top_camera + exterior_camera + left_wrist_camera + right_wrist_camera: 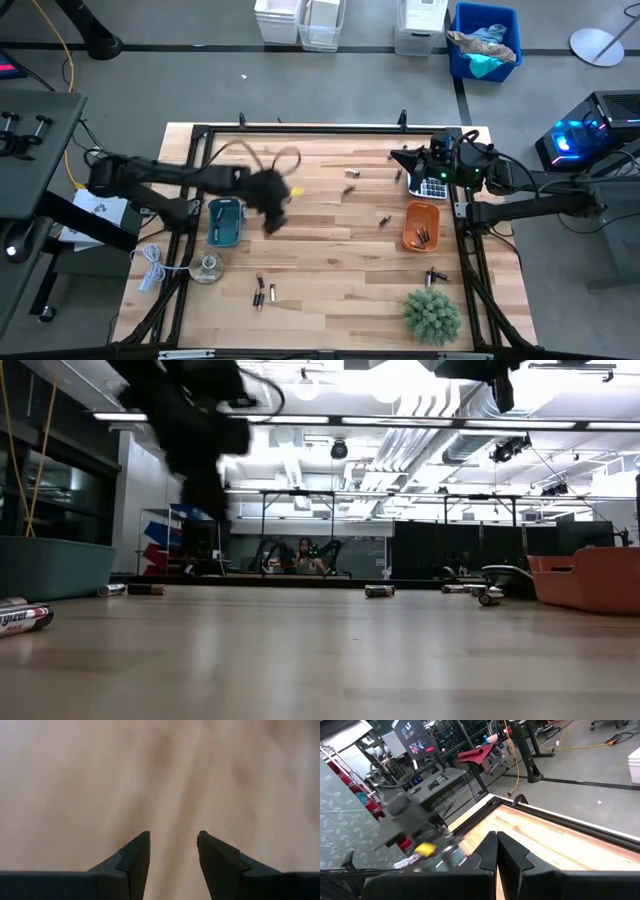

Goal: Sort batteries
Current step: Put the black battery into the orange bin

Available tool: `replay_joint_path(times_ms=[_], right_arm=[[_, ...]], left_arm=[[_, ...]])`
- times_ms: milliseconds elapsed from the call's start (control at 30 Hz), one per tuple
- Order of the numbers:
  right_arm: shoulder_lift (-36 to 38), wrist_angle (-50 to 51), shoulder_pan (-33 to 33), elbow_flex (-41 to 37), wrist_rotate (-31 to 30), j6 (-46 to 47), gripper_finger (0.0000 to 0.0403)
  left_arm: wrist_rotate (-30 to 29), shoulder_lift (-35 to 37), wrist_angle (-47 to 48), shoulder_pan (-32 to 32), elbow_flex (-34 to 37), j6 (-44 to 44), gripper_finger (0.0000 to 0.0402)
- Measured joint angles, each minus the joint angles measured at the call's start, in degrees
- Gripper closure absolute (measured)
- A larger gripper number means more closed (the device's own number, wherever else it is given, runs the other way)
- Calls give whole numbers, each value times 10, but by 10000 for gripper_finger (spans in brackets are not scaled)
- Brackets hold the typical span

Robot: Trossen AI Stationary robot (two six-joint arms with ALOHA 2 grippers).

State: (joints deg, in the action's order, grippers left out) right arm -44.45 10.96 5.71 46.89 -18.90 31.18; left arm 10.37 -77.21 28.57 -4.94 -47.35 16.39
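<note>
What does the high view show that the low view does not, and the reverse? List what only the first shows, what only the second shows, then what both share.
Only the high view: the calculator under the right gripper, the green plant, the coiled white cable, and the blue bin on the floor.

Only the low view: the room beyond the table, with ceiling lights and a person far off.

Both: the wooden table, scattered batteries, the teal tray, the orange tray and the blurred left gripper raised above the table.
</note>
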Motion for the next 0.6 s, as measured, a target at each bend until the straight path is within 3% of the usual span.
replay_joint_path(times_ms=[100,200,333,467,600], right_arm=[[-7,0,3,0,0,2,402],[-13,6,7,0,0,12,402],[-23,11,12,0,4,14,402],[-30,16,12,0,5,14,402],[-35,30,12,0,5,30,402]], left_arm=[[10,23,82,111,1,-6,250],[8,21,98,237,1,11,250],[-71,8,78,366,1,-19,250],[-155,-8,77,413,1,-112,245],[-106,-37,71,398,1,-205,237]])
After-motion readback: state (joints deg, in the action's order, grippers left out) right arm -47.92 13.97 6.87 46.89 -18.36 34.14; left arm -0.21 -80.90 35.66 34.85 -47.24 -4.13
